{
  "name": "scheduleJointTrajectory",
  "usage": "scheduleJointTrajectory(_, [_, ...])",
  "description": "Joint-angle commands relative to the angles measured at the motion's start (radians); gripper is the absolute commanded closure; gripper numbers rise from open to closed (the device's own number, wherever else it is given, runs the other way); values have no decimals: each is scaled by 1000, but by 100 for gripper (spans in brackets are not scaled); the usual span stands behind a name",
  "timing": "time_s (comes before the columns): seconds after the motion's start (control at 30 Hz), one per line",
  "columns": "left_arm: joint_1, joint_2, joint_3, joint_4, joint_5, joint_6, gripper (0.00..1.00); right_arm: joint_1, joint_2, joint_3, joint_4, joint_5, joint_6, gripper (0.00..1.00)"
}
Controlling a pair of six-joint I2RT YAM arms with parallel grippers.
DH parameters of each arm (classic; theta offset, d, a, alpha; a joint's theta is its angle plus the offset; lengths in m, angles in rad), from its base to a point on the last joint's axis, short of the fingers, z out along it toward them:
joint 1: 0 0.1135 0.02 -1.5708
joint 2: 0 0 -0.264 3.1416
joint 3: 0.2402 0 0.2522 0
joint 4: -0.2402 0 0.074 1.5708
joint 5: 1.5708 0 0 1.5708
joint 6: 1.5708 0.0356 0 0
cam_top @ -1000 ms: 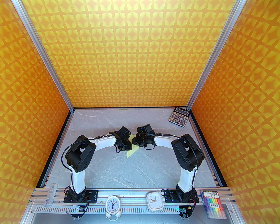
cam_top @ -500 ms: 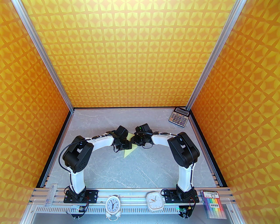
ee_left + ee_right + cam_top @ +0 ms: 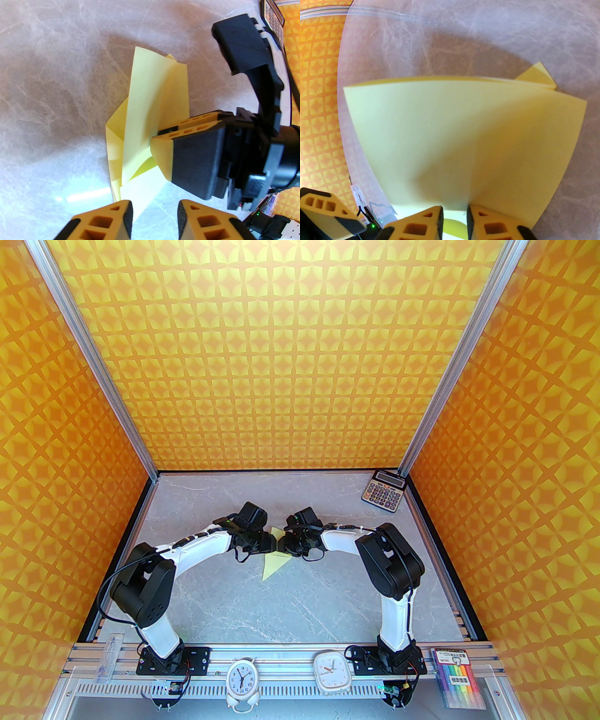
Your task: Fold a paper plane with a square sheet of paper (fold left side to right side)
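Although the square sheet of paper (image 3: 150,93) already shows layered creases, it is no dart yet: one flap stands raised, pinched in the closed right end effector (image 3: 161,135). The rest lies on the bench (image 3: 46,70) just ahead of the open left end effector (image 3: 154,207). The left-to-right fold seems unfinished.

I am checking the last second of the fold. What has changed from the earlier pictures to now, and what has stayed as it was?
The left arm swung its elbow outward to the left; the left pincer stands open at a corner of the yellow paper. That paper and the right pincer, shut on it, slid slightly left. The calculator stayed put.
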Motion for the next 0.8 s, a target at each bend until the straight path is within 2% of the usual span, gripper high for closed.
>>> scheduleJointTrajectory(0.0, [-13, -31, -29, -4, 14, 4, 71, 8, 16, 11, -50, 16, -10, 75])
scheduleJointTrajectory(0.07, [-15, -26, -56, 33, 49, -4, 79, 8, 17, 12, -50, 14, -8, 74])
scheduleJointTrajectory(0.17, [-15, 2, -73, 61, 58, -13, 82, 8, 16, 13, -51, 14, -9, 74])
scheduleJointTrajectory(0.53, [8, 113, -85, 113, 46, -4, 80, 8, 5, 18, -62, 8, -17, 74])
scheduleJointTrajectory(0.77, [13, 162, -81, 133, 44, -4, 79, 8, -40, 31, -73, 5, -26, 68])
